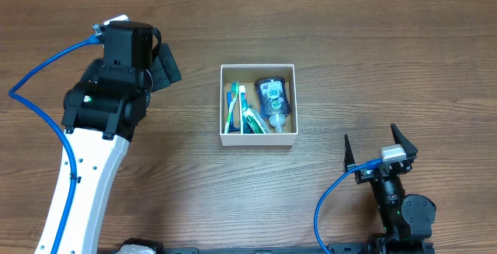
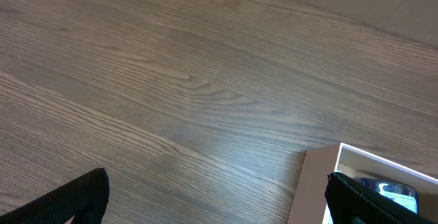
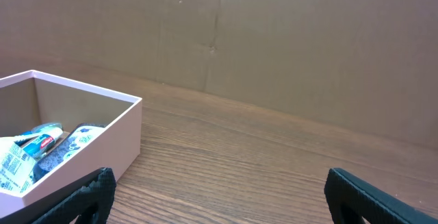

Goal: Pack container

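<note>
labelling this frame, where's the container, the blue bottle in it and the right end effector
container [image 1: 256, 139], overhead view, on its white wall nearest the robot
blue bottle [image 1: 273, 99], overhead view, middle of its body
right end effector [image 1: 370, 132], overhead view, midway between its fingertips

A wooden table [image 1: 373, 44] (grey-brown grain) meets a plain brown wall [image 3: 308, 39].
</note>
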Robot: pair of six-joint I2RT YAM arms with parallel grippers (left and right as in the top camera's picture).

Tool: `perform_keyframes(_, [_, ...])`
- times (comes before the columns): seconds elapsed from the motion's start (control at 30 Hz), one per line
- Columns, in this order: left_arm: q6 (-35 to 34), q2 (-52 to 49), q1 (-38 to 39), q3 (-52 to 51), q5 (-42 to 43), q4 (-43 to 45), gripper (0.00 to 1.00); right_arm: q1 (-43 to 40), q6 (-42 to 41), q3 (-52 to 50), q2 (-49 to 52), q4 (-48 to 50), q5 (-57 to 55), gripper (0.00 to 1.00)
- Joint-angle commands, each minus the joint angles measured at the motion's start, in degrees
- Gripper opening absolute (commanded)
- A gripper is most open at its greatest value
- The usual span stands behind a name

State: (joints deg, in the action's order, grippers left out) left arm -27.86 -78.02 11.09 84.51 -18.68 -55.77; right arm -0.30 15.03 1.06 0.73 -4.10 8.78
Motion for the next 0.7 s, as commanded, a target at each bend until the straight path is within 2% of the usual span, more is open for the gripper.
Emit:
perform_keyframes(0.0, [1.29,-0.33,-0.22,0.61,-0.52,0.11,1.00,-0.20,-0.46,-0.59,-0.57,0.28,0.33,1.00])
perform_keyframes(0.13, [1.29,3.65,-0.22,0.61,-0.52,0.07,1.00,-0.20,-0.46,-0.59,-0.57,0.28,0.33,1.00])
perform_keyframes(0.23, [1.29,11.76,-0.22,0.61,-0.52,0.09,1.00,-0.20,-0.46,-0.59,-0.57,0.28,0.33,1.00])
perform_keyframes(0.67, [1.29,53.92,-0.26,0.59,-0.57,0.07,1.00,-0.20,-0.46,-0.59,-0.57,0.28,0.33,1.00])
